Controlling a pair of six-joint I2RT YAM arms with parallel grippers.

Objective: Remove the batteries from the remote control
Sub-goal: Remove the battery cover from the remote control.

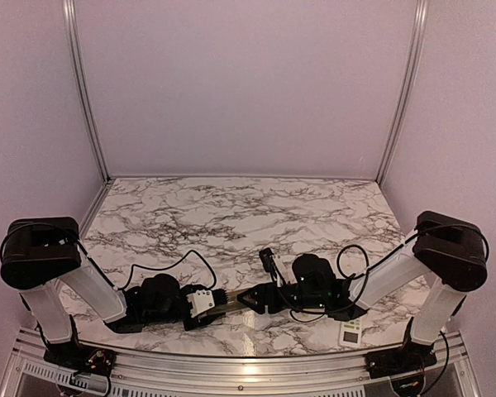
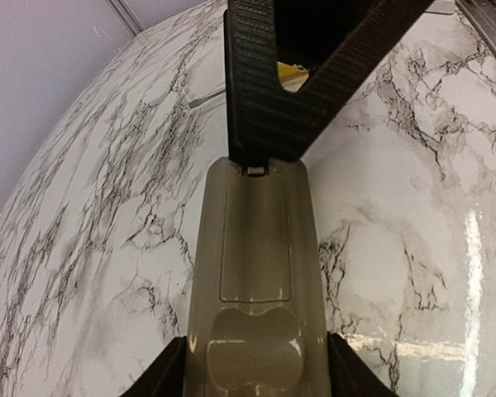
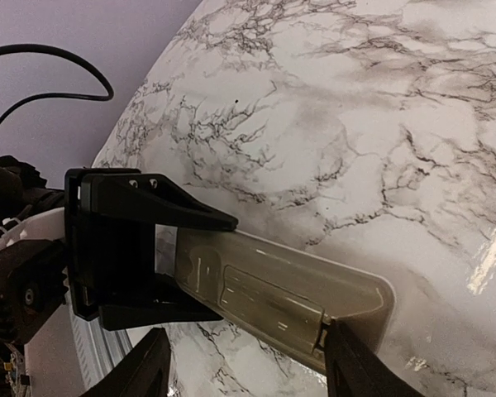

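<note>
At the table (image 1: 231, 207) edge, left pincer (image 1: 217, 301) clamps remote (image 2: 256, 248); right pincer (image 3: 246, 364) gapes.

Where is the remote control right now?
The long olive-grey plastic remote control is low in the middle of the top view, near the front edge of the white marbled table, between the left end effector and the right end effector.

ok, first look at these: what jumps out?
Two arms meet at the table's near edge over one tan remote: the left fingers clamp one end, back up, cover still on. A right fingertip sits at its other end. Off by the right base, a small white gadget lies on the marble table.
</note>
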